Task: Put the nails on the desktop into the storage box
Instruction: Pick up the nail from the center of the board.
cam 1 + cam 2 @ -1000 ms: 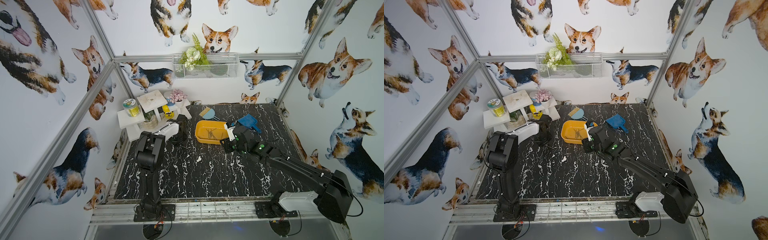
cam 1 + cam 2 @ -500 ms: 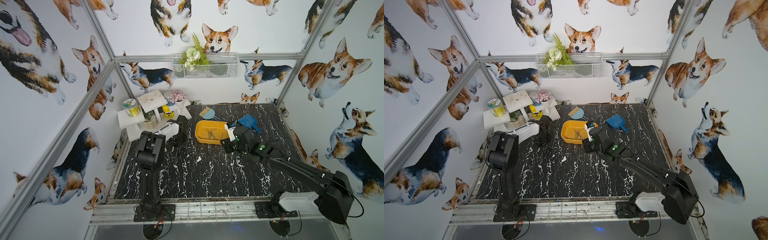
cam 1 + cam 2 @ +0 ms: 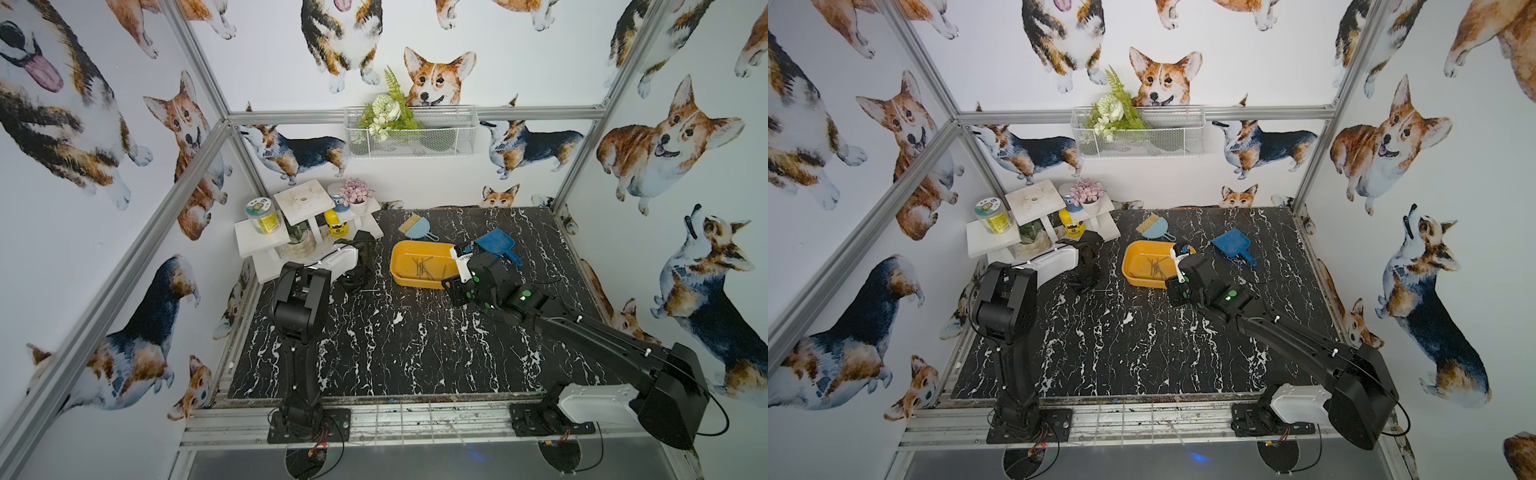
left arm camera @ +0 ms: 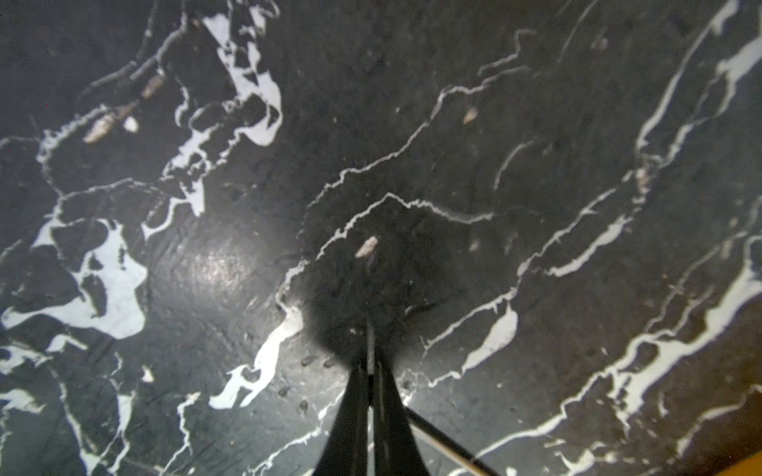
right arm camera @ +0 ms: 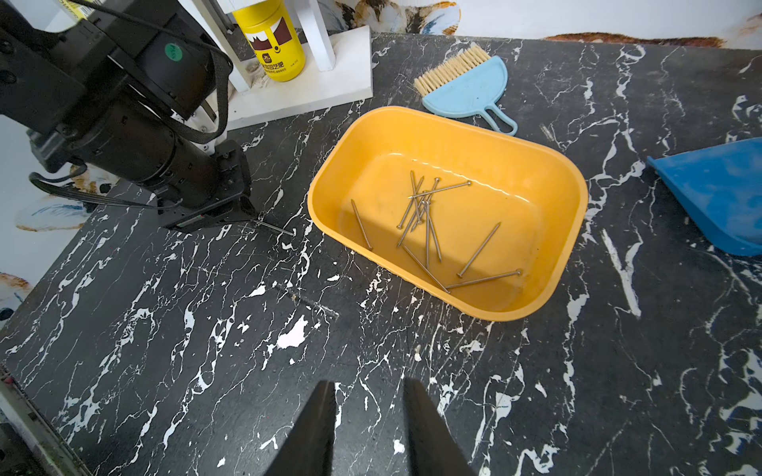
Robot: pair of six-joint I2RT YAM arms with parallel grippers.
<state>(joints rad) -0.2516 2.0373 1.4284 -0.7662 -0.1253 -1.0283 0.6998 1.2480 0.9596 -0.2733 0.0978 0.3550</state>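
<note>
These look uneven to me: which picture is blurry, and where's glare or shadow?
Left wrist view: dim, soft, dull glare on the black white-veined desktop, round shadow around the left claw. Right wrist view: crisp; the shallow yellow plastic tub gleams inside.

not much to read here tbh. The yellow bottle [image 5: 270, 45] on the white shelf [image 5: 321, 90] has a label with a brown-and-white picture. Under that is a row of dark Chinese characters and a smaller line below, too fuzzy in the right wrist view for me to spell out. There's a round green sticker [image 5: 173, 51] on the black housing of the left arm [image 5: 123, 136] with a couple of tiny dark marks, can't make them out. The jar [image 3: 262, 216] on the shelf shows a yellow-green label and a printed lid in both top views, lettering way too small to read
</note>
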